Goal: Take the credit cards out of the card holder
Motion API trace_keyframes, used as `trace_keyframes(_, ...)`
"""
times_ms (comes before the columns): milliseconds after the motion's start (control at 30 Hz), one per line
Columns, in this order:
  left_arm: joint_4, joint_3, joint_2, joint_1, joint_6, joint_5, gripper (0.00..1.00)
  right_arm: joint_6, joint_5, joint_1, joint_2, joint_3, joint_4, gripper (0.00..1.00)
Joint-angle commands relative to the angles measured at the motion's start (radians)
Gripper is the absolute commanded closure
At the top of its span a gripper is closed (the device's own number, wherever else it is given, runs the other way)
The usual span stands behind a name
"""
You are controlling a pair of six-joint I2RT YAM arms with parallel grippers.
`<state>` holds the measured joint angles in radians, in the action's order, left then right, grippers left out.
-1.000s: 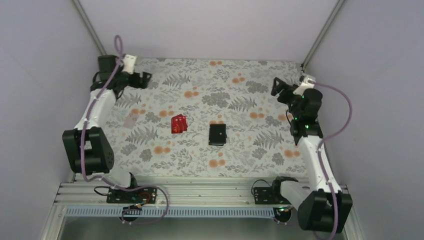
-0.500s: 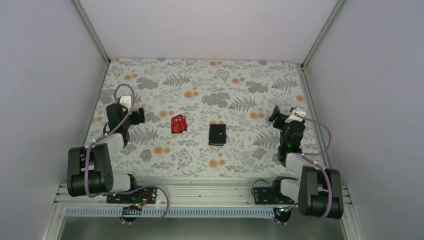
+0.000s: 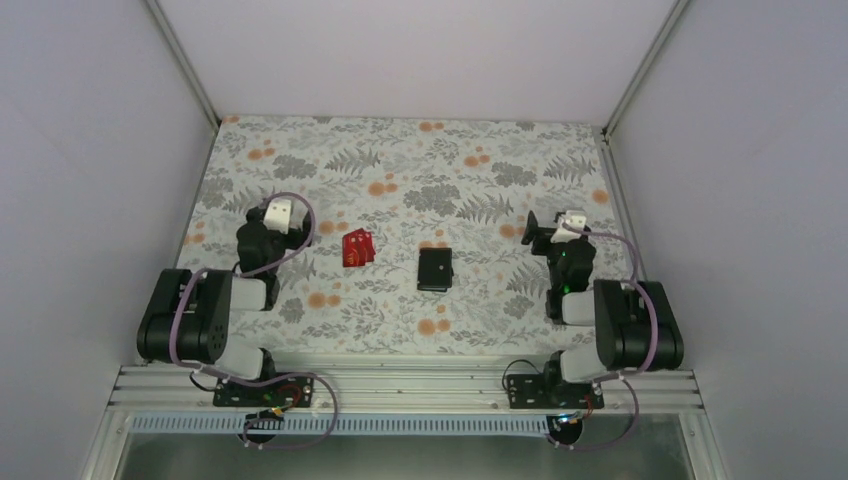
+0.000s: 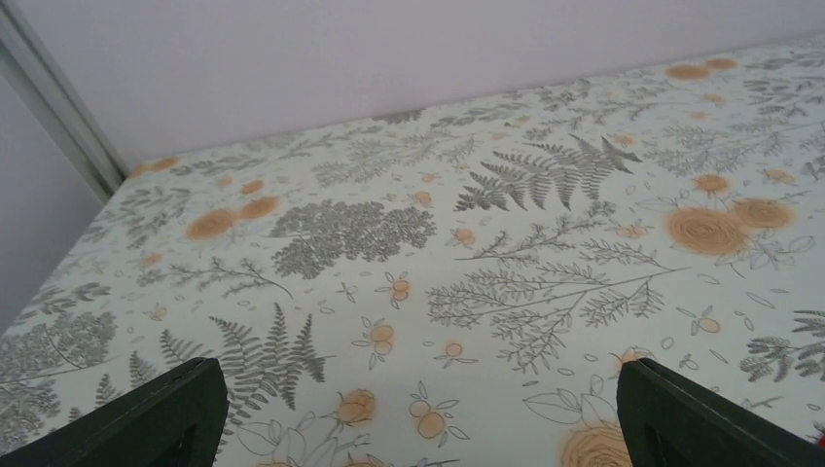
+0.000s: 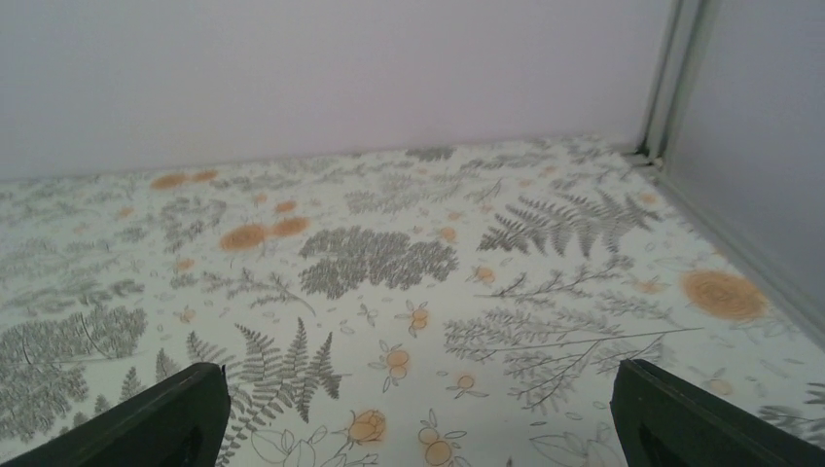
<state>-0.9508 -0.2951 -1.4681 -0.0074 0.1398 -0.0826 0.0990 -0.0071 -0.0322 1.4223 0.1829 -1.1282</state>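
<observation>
The red credit cards (image 3: 358, 248) lie in a small overlapping pile on the floral tablecloth, left of centre. To their right the black card holder (image 3: 434, 269) lies flat and closed, a pale dot on its top. My left gripper (image 3: 304, 230) hovers left of the cards, open, with nothing between its fingers. My right gripper (image 3: 534, 232) stands open and empty to the right of the holder. Both wrist views show only tablecloth between the wide-apart fingertips: left gripper (image 4: 418, 394), right gripper (image 5: 420, 394). The left wrist view shows a sliver of the cards at its lower right edge; neither shows the holder.
The floral tablecloth (image 3: 420, 170) covers the table, with pale walls on three sides and metal corner posts (image 3: 185, 60) at the back. Both arms are folded close to their bases at the aluminium rail (image 3: 400, 385) along the near edge.
Both arms have drawn back from the far corners and folded in toward their bases, the grippers now level with the cards and holder. The cards and holder have not moved.
</observation>
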Motion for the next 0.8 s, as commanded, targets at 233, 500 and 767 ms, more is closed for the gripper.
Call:
trace_keyframes(233, -0.314, 0.065, -0.086, 0.024, 0.008, -0.009, 0.00, -0.091, -0.048, 0.023, 0.091, 0.110, -0.015, 0.01)
trace_keyframes(500, -0.287, 0.053, -0.081, 0.027, -0.006, 0.005, 0.00, -0.087, -0.058, 0.017, 0.092, 0.113, -0.008, 0.01)
trace_keyframes(767, -0.279, 0.048, -0.082, 0.035, -0.010, -0.006, 0.00, -0.084, -0.064, 0.012, 0.092, 0.115, -0.006, 0.01)
